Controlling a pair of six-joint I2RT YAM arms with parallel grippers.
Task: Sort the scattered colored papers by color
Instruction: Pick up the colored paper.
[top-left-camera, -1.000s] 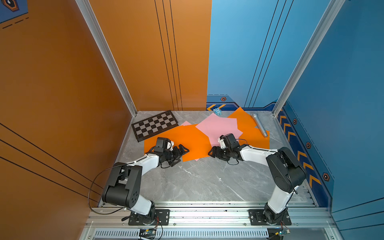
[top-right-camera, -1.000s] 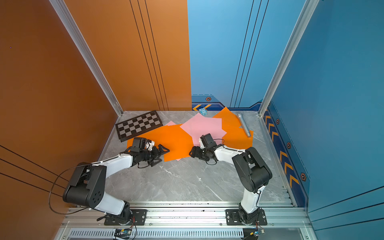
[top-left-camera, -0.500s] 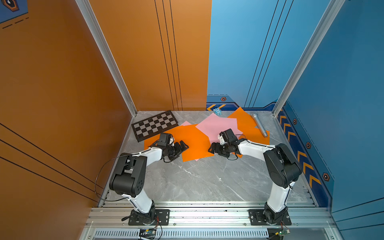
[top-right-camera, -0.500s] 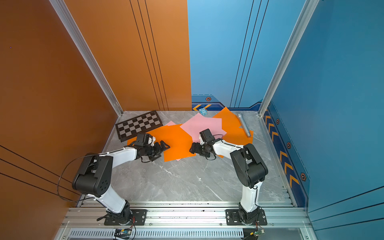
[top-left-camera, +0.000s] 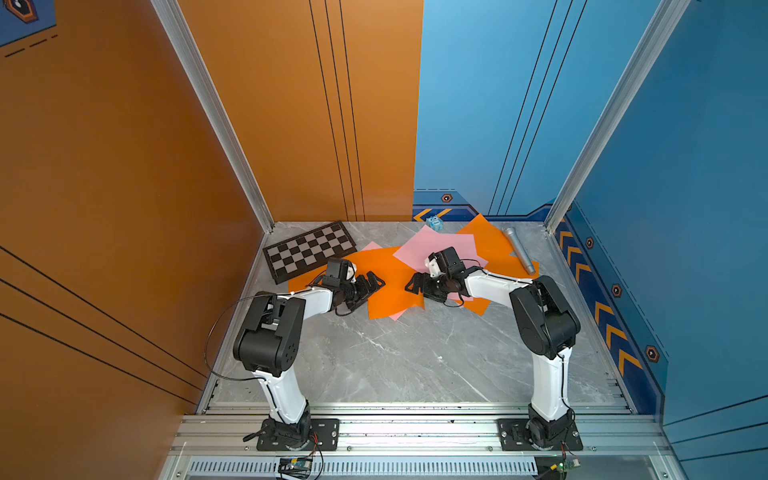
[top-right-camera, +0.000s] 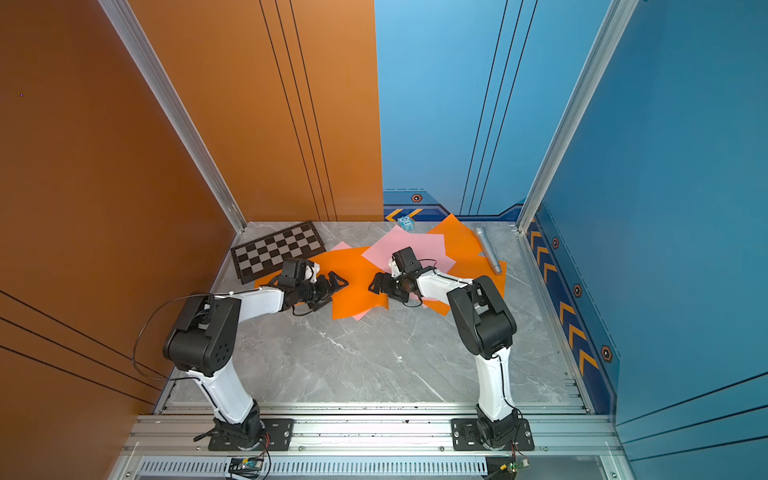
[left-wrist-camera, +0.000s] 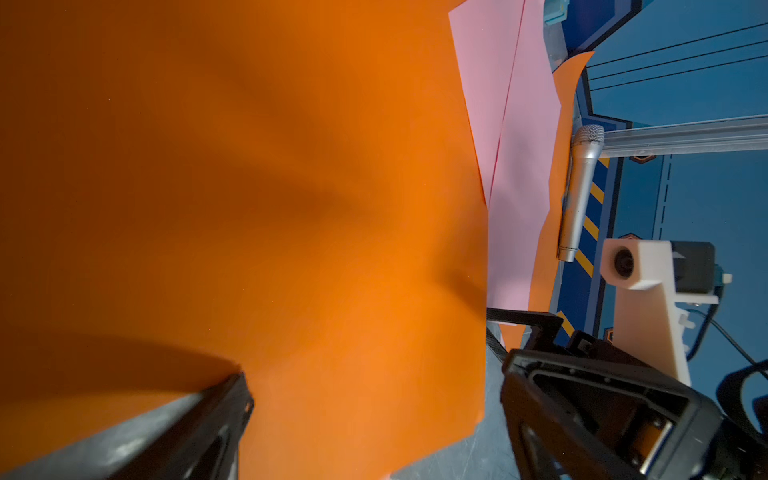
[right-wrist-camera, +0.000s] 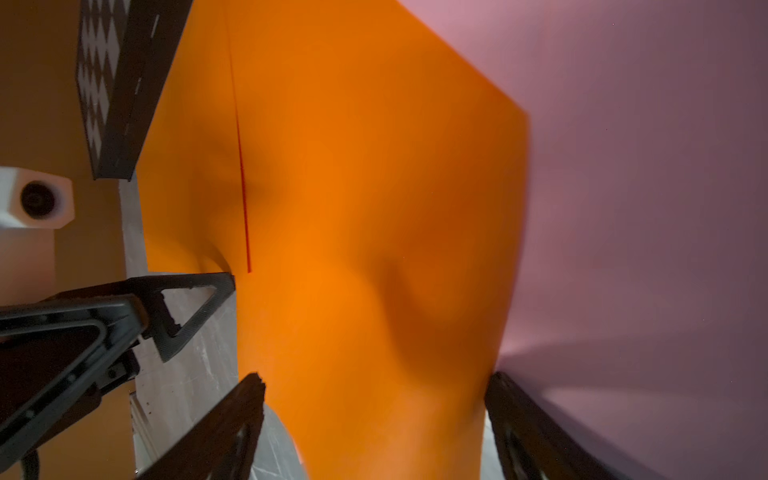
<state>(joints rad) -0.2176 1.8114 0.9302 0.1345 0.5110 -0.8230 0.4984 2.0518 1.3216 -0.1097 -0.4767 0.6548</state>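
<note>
Standing tall on the left is an orange wall (top-left-camera: 124, 166). Below it lies the grey marble table top (top-left-camera: 395, 357). A black-and-grey chessboard (top-left-camera: 309, 251) lies flat in the far left corner, with one corner on top of an orange sheet.

Next comes the left gripper (top-left-camera: 377, 281). Its two fingers are spread wide apart and hold nothing. It sits low over a big orange paper (top-left-camera: 395, 291). The right gripper (top-left-camera: 409, 286) faces it from the other side. Its fingers are spread wide too, and the orange edge lies loose between them in the right wrist view.

The colored papers (top-right-camera: 399, 253) lie mixed in one messy pile across the far middle of the table. Two pink papers (top-left-camera: 432, 249) lie behind the right gripper. A small blue toy (top-left-camera: 434, 223) stands by the back wall, just beside a pink corner. More orange paper (top-left-camera: 490, 245) pokes out farther right. A silver microphone (top-left-camera: 518, 251) lies along its edge. Last comes the blue wall (top-left-camera: 685, 208), with orange arrows low down.
</note>
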